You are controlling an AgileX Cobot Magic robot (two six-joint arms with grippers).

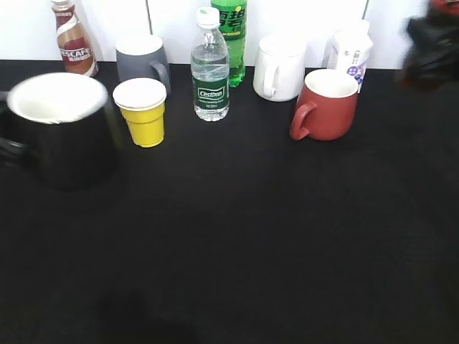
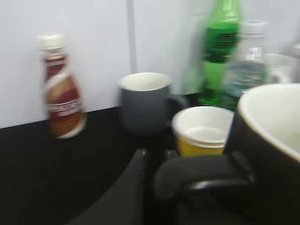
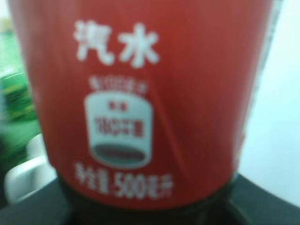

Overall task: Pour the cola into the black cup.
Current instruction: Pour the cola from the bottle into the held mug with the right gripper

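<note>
Cola [image 3: 140,108] label filling right wrist view, apparently clamped; black cup [image 1: 61,129] handle gripped left. Next: bring together, tilt.

The counter [image 1: 251,251] is black all over. The black cup [image 1: 61,136] is shiny black outside and white inside. Next to it the small paper cup [image 1: 143,115] is yellow with a white inside. The mug [image 1: 141,61] behind is grey. The Nescafe bottle [image 1: 74,39] is brown with white swirls. The water bottle [image 1: 210,68] is clear with a dark green label and white cap. The soda bottle [image 1: 231,36] is bright green. One mug [image 1: 280,68] is white, another mug [image 1: 326,104] is dark red. The cola [image 3: 140,103] has a red label with white letters.
</note>
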